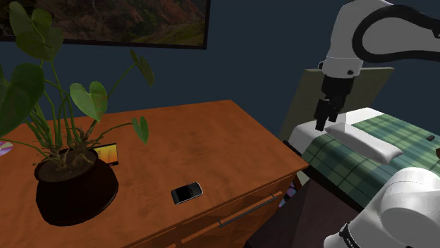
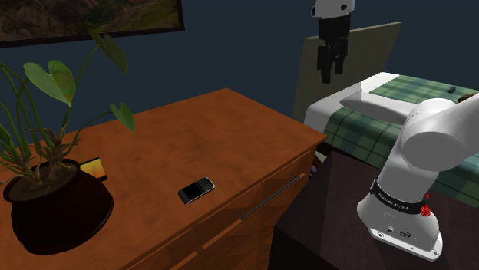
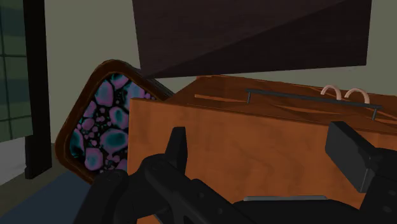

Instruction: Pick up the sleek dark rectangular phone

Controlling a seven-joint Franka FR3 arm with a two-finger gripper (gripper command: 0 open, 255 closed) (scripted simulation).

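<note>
- The pincer [image 1: 325, 121] is held with its fingers [image 3: 177, 145] spread apart and nothing between them. It hangs high, pointing down over the near edge of the bed [image 1: 338, 158], so no grasp is begun.
- The phone [image 1: 187, 191] is laid flat on the bench [image 1: 211, 134], well below the pincer and far off to its side. It sits close to the bench's front edge, just above the drawer handle [image 1: 249, 210].
- The plant pot [image 1: 74, 189] and a small yellow card [image 1: 107, 153] are placed farther from the pincer than the phone. The path from the pincer to the phone is judged to be free of them.
- The open fingers are judged to suit an approach: the pincer is to be carried across and lowered over the phone.
- Because the phone lies flat and slanted to the bench's edge, a top-down grip across its narrow sides is called for, probably with a turn of the wrist.
- The phone is thin and low, so the fingertips could be pressed into the bench or slid over the phone's smooth face.
</note>
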